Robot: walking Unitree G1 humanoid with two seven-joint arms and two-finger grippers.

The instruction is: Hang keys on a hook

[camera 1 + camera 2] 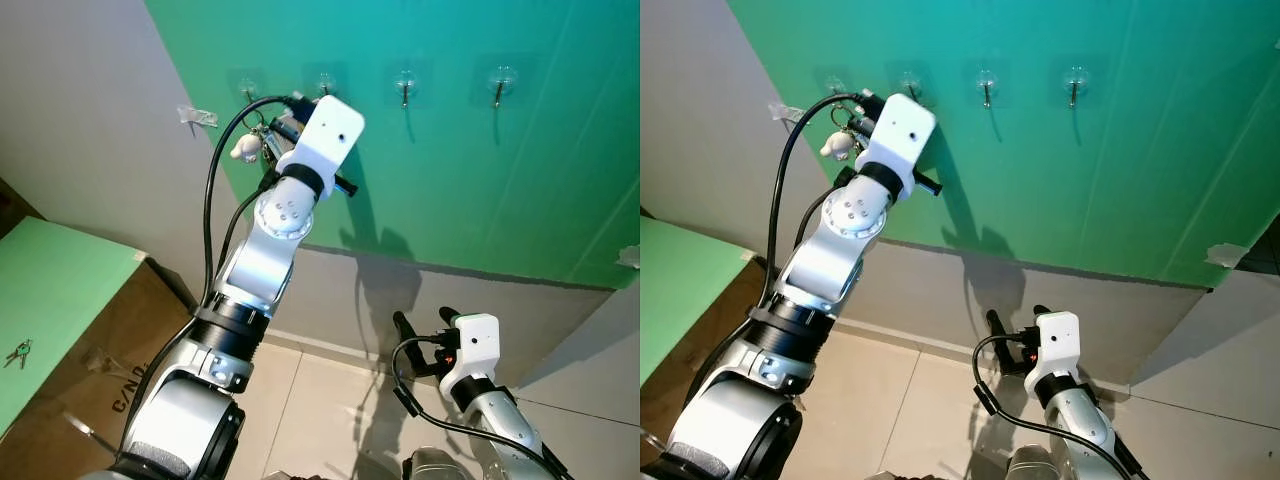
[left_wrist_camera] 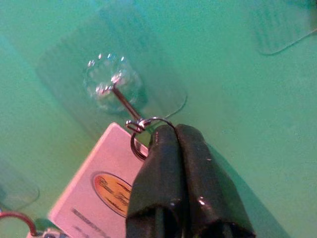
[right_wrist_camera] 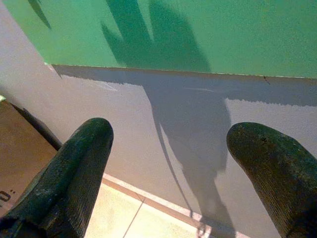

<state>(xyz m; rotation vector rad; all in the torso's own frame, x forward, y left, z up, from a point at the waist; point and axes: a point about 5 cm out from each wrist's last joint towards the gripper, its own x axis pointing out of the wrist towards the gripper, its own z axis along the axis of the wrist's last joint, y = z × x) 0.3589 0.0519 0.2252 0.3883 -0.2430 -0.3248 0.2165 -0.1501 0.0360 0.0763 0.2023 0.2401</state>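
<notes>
The key ring (image 2: 148,130) is pinched in the left gripper (image 2: 174,136) at the hook (image 2: 121,101); it should be lowered fully over the tip before release, while the right gripper (image 3: 168,148) is held wide

Left gripper (image 1: 862,108) raised against the green wall (image 1: 1120,160) by the leftmost hooks (image 1: 910,88), keys (image 1: 843,138) dangling beside it.

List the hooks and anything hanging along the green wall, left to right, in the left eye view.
Clear hook → white charm on the keys held by the left gripper → hook at the gripper → bare hook → bare hook.
</notes>
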